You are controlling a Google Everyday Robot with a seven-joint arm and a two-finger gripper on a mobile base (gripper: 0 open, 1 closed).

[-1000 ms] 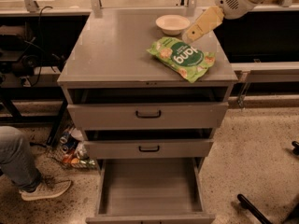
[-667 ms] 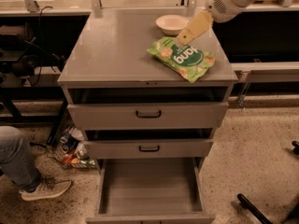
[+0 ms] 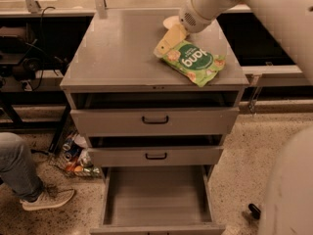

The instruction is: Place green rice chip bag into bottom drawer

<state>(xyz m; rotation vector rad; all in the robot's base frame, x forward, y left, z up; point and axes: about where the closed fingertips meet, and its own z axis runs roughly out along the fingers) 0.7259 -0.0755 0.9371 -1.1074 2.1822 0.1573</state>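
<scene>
gripper (image 3: 165, 47) still above the green rice chip bag (image 3: 193, 61)
the bag lies on the table (image 3: 122, 53), toward 4 o'clock from my gripper tip; jaws spread or pinching, i cannot tell. bottom drawer (image 3: 156, 195) open at 6 o'clock, speckled floor (image 3: 254, 155) around.

A cream bowl (image 3: 168, 21) sits at the back of the grey worktop (image 3: 122, 48), partly hidden behind the gripper (image 3: 171, 39). Below it, the upper drawer (image 3: 117, 123) and the middle drawer (image 3: 122, 156), both black-handled, stand slightly open. On the speckled floor (image 3: 254, 151) at left are a jeans-clad leg (image 3: 17, 165), a grey sneaker (image 3: 46, 199) and scattered cans (image 3: 73, 153).
</scene>
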